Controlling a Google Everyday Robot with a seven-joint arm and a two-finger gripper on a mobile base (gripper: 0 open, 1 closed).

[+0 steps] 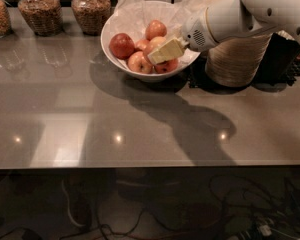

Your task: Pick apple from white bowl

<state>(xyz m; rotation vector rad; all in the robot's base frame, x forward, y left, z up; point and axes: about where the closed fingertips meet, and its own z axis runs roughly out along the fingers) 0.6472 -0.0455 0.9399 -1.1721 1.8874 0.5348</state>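
The white bowl [111,31], lined with crumpled white tissue, stands at the back middle of the grey counter. It holds several apples. The pale yellow-orange apple [154,43] lies in the middle of the pile. A dark red apple [122,45] lies at the left, and smaller pink-red apples [139,62] lie at the front. My gripper [164,51] reaches into the bowl from the right. It lies right over the front of the pale apple and hides part of it.
Stacked beige disposable bowls [235,59] stand just right of the white bowl, under my arm, on a black mat [285,64]. Three jars of grain [39,11] line the back left. The counter's front edge [140,166] runs across the lower part of the view.
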